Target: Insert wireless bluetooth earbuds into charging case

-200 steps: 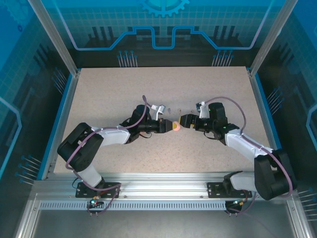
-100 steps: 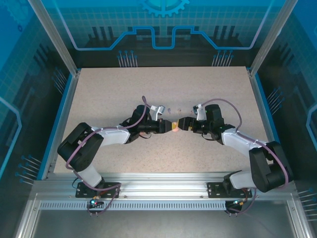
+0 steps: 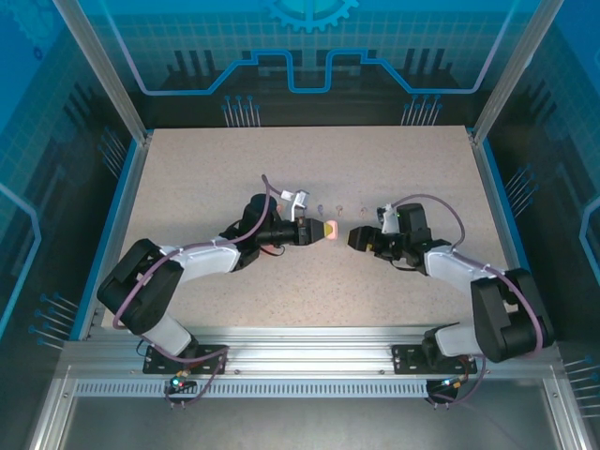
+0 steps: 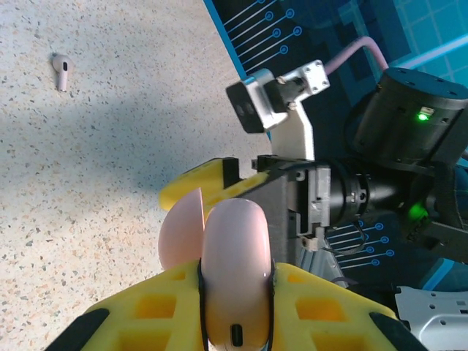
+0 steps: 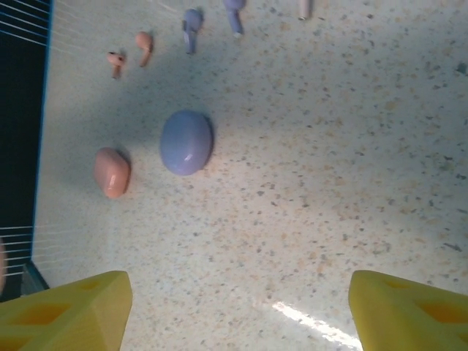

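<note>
Top view: left jaws are clamping the pink case [image 3: 330,230] over the counter [image 3: 187,169]. Left wrist: a beige earbud [image 4: 61,71] is lying beyond its open lid. Right wrist: right jaws are gaping empty above likely light, slippery earbuds [image 5: 144,45]; pinch their stems.
</note>
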